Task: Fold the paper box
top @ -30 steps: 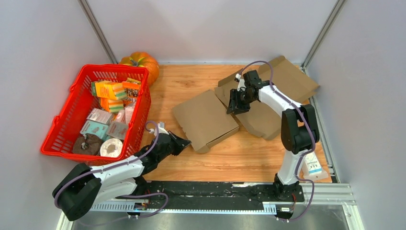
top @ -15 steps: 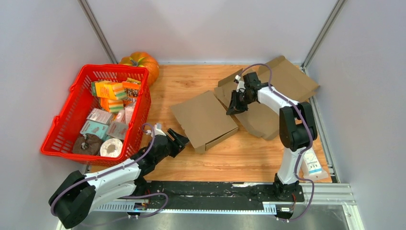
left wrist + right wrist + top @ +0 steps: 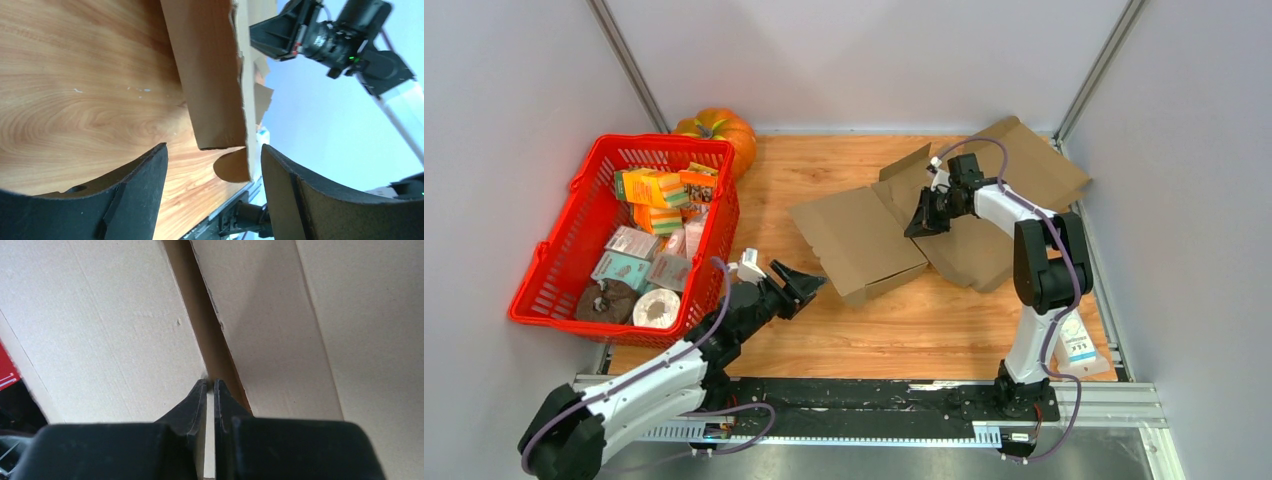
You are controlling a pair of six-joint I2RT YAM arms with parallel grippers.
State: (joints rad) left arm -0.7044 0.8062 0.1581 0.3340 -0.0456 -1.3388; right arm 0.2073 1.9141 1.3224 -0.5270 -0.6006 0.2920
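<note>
The brown paper box (image 3: 859,240) lies partly unfolded on the wooden table, its far flaps spread toward the back right corner. My right gripper (image 3: 916,228) is shut on a thin cardboard edge at the box's middle fold. In the right wrist view the strip of card sits between the nearly closed jaws of the right gripper (image 3: 210,382), with pale box panels (image 3: 115,330) on either side. My left gripper (image 3: 809,288) stands open just left of the box's near corner. In the left wrist view that box corner (image 3: 215,100) lies ahead of the left gripper (image 3: 214,150), untouched.
A red basket (image 3: 554,290) full of small packages stands at the left, with an orange pumpkin (image 3: 724,128) behind it. A white carton (image 3: 1079,345) lies at the near right by the right arm's base. Grey walls enclose the table on three sides.
My left gripper has opened and risen a little near the box's near corner. My right gripper has closed on the cardboard edge, and the box has shifted slightly to the right.
</note>
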